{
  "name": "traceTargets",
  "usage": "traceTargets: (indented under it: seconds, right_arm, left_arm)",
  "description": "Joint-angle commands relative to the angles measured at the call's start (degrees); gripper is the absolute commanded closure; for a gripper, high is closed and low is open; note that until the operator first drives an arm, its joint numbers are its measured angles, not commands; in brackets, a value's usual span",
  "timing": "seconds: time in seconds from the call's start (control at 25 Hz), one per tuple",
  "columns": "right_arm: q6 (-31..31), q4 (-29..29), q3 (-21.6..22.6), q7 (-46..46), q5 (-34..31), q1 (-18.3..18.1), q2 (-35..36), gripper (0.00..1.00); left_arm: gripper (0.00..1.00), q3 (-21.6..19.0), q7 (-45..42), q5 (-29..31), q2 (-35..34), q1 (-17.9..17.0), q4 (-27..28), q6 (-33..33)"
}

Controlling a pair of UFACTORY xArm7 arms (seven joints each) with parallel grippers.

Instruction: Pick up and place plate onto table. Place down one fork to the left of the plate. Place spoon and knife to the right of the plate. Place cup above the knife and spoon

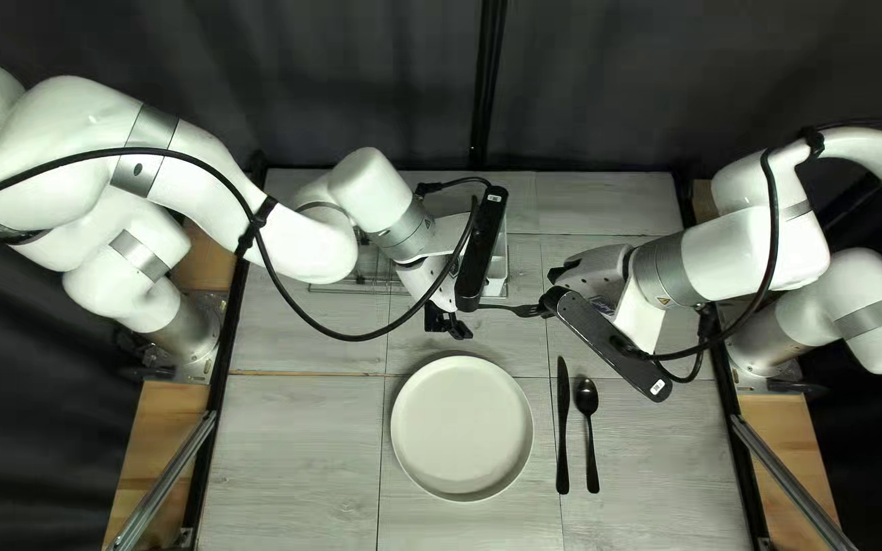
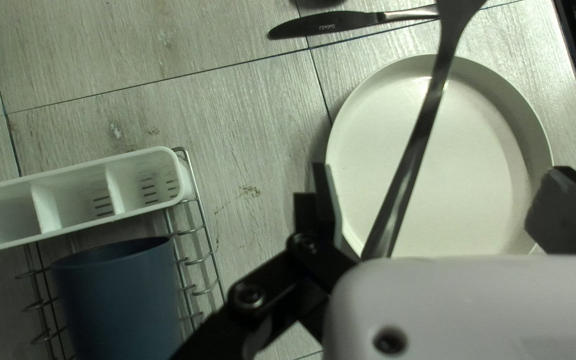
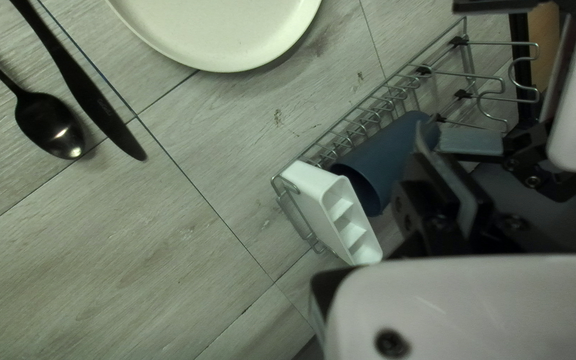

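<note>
Grasping fork point(image 1: 526, 309) in right hand point(image 1: 551, 300), at one o'clock from plate point(image 1: 461, 429); with left hand point(image 2: 438, 187) released. Done: plate, plus knife point(image 1: 562, 429) and spoon point(image 1: 587, 396) at three o'clock. Remaining: fork to nine, cup point(image 2: 118, 300) to two.

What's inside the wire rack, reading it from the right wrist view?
The wire rack holds a white divided holder at one end and a blue cup next to it. The rack's floor directly beneath them is covered.

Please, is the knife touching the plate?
Apart. The top left view shows it plainly: the knife lies beside the plate, with a strip of bare table between its blade and the plate's rim.
</note>
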Motion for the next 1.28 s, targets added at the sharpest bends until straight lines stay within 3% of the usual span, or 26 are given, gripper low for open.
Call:
traceTargets:
  seconds: [0.04,0.36,0.56,0.68,0.84,0.88,0.92,0.96,1.28]
  right_arm:
    - [0.0,0.0,0.0,0.0,0.0,0.0,0.0,1.00]
    - [0.0,0.0,0.0,0.0,0.0,0.0,0.0,1.00]
    - [0.0,0.0,0.0,0.0,0.0,0.0,0.0,1.00]
    - [0.0,0.0,0.0,0.0,0.0,0.0,0.0,1.00]
    - [0.0,0.0,0.0,0.0,0.0,0.0,0.0,1.00]
    - [0.0,0.0,0.0,0.0,0.0,0.0,0.0,1.00]
    - [0.0,0.0,0.0,0.0,0.0,0.0,0.0,1.00]
    - [0.0,0.0,0.0,0.0,0.0,0.0,0.0,1.00]
    - [0.0,0.0,0.0,0.0,0.0,0.0,0.0,1.00]
  left_arm:
    - [0.00,0.2,0.8,-0.8,-0.6,-0.1,-0.9,-0.6]
    - [0.00,0.0,-0.1,-1.7,1.9,-0.6,0.6,-0.4]
    - [0.00,0.5,1.8,-4.0,3.3,-1.2,2.0,0.4]
    - [0.00,1.2,6.5,-9.2,5.8,-1.6,3.8,1.6]
    - [0.00,1.2,6.5,-9.2,5.8,-1.6,3.8,1.6]
    - [0.12,1.2,6.5,-9.2,5.8,-1.6,3.8,1.6]
    - [0.92,1.2,6.5,-9.2,5.8,-1.6,3.8,1.6]
    - [0.99,1.2,6.5,-9.2,5.8,-1.6,3.8,1.6]
    - [0.99,1.2,6.5,-9.2,5.8,-1.6,3.8,1.6]
